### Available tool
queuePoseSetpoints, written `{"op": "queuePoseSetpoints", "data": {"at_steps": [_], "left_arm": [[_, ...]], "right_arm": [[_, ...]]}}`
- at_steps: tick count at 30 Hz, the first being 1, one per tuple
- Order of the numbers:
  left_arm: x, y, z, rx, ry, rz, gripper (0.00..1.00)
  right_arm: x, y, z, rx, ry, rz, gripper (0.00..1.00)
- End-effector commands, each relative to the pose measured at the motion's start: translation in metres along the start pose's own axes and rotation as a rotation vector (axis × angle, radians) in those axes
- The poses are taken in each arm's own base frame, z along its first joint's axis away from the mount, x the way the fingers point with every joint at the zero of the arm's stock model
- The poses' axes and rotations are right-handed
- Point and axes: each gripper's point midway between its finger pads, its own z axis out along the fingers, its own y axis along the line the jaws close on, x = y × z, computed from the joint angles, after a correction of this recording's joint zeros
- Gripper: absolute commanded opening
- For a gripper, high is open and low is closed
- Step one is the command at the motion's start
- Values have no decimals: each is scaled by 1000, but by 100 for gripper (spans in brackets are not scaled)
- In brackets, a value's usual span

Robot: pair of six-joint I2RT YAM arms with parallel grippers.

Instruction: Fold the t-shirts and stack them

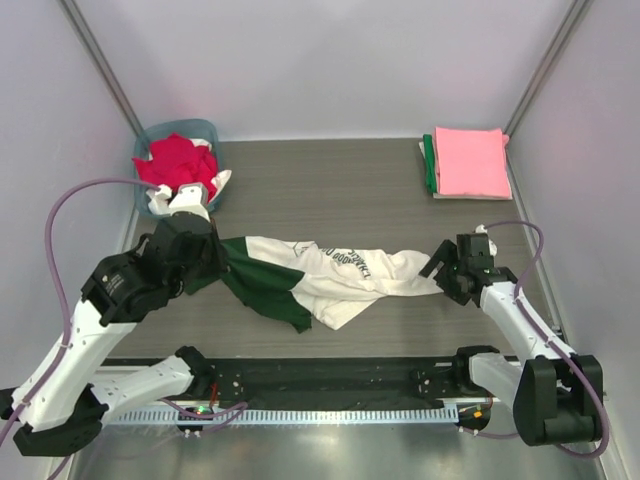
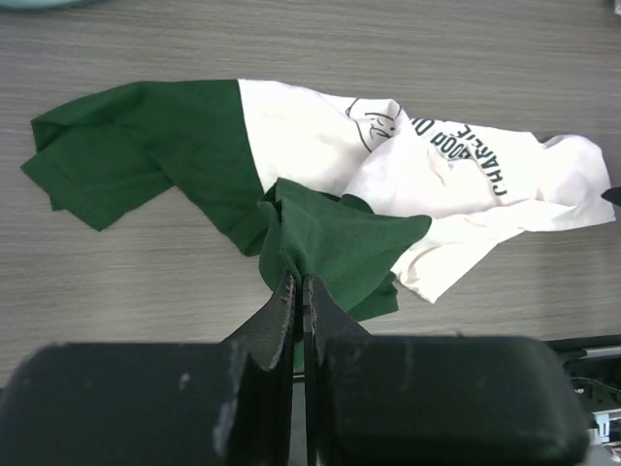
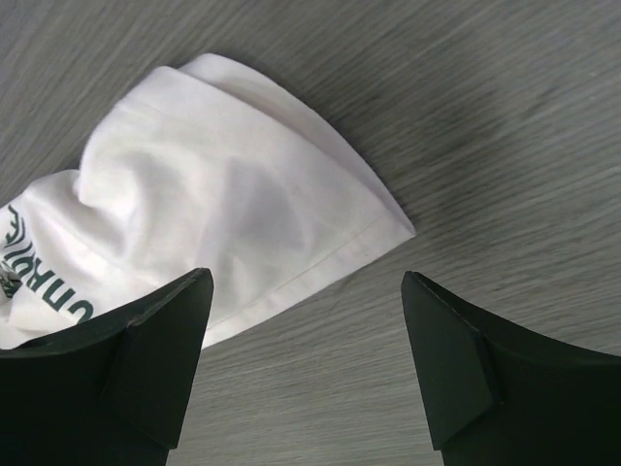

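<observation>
The cream t-shirt (image 1: 330,272) with dark green sleeves and black print lies crumpled across the middle of the table. My left gripper (image 2: 299,282) is shut on a green fold of it (image 2: 340,243); in the top view this gripper (image 1: 215,250) sits at the shirt's left end. My right gripper (image 3: 306,282) is open and empty just above the table, beside the shirt's white hem (image 3: 233,214); in the top view it (image 1: 445,265) is at the shirt's right end. A folded pink shirt (image 1: 470,160) lies on a green one (image 1: 428,165) at the back right.
A round teal basket (image 1: 180,135) at the back left holds a red shirt (image 1: 175,160) and a white one (image 1: 215,185). The dark wood-grain table (image 1: 330,190) is walled on three sides. A black rail (image 1: 330,380) runs along the near edge.
</observation>
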Motion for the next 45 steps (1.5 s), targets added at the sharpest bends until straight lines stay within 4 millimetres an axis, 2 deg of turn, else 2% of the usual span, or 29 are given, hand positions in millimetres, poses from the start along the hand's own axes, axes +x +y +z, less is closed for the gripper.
{"op": "queuePoseSetpoints", "data": {"at_steps": [1,6,8,13,19,23,26,27,30,32,34,35,36,38,39,41,42,44,45], "left_arm": [[-1,8,2,-41,-18,-5,0],[8,4,11,-33,6,-12,0],[8,3,12,-30,8,-12,0],[11,1,16,-31,14,-8,0],[14,2,21,-38,18,-6,0],[16,5,21,-47,17,0,0],[15,6,21,-51,12,-1,0],[14,6,20,-50,8,-3,0],[8,7,18,-59,-8,-3,0],[1,9,13,-74,-23,-1,0],[-16,10,5,-82,-62,8,0],[-21,11,0,-85,-71,14,0],[-37,9,-9,-77,-112,19,0],[-53,8,-19,-69,-153,24,0],[-63,7,-25,-61,-177,26,0],[-89,4,-43,-37,-252,27,0],[-98,2,-48,-29,-275,26,0],[-126,-2,-69,0,-355,18,0],[-134,-3,-76,11,-380,13,0]], "right_arm": [[-2,-5,2,-16,-9,27,83],[2,-18,5,17,-16,52,75],[-3,-25,5,33,-30,82,69],[-5,-28,10,53,-21,98,58],[5,-32,28,68,29,103,52],[6,-31,29,55,28,107,46],[6,-28,30,39,27,100,34],[6,-27,31,33,30,98,23],[4,-20,29,-6,26,88,1],[-1,-10,22,-48,14,85,1],[-22,6,9,-89,-31,77,1],[-23,8,1,-81,-21,76,1],[-48,27,-18,-131,-83,68,1],[-63,40,-41,-152,-112,63,1],[-90,60,-69,-206,-188,57,1],[-108,73,-100,-229,-235,54,1],[-132,92,-133,-283,-312,44,1],[-147,103,-166,-306,-361,37,1],[-167,117,-203,-352,-439,31,1]]}}
